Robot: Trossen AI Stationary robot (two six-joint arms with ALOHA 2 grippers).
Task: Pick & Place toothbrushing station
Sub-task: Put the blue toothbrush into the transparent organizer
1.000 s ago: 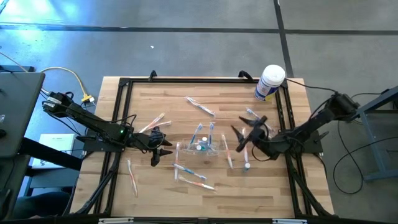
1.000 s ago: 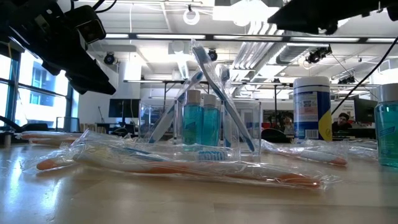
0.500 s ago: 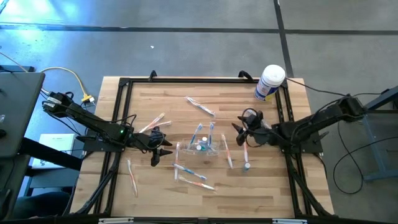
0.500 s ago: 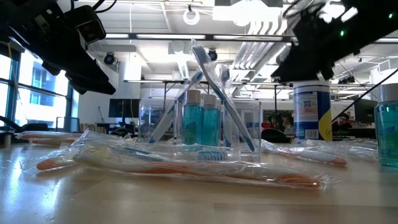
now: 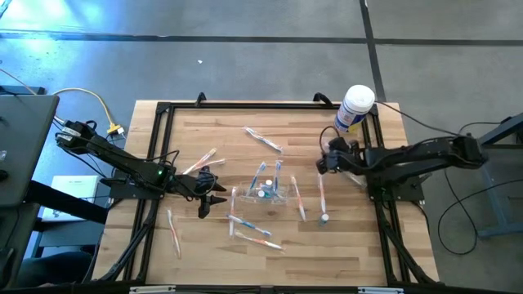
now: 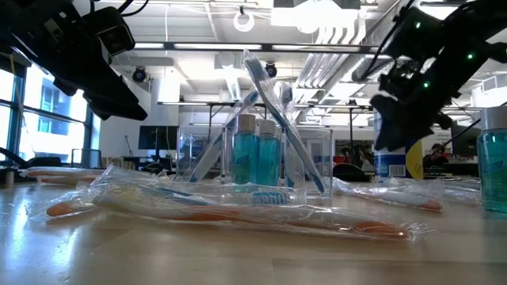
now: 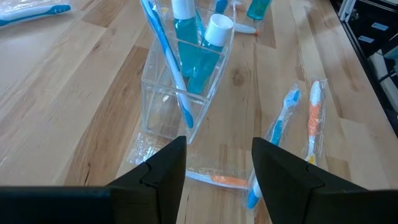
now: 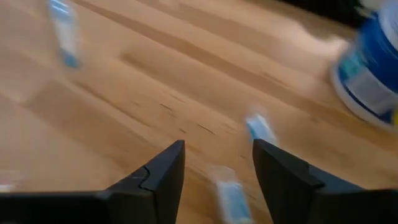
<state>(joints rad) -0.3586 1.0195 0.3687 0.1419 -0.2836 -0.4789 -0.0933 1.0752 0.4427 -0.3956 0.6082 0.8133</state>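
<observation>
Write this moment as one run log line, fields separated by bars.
left gripper: open, beside clear holder | right gripper: open, near white canister | holder: on table, not held

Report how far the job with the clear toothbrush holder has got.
Done: the clear holder sits mid-table on the wood, with brushes and blue bottles in it. In hand: the left gripper waits open beside it, facing it and holding nothing; the right gripper, open and empty, is off near the white canister. Left: pick up the loose toothbrushes and put them in the holder.
</observation>
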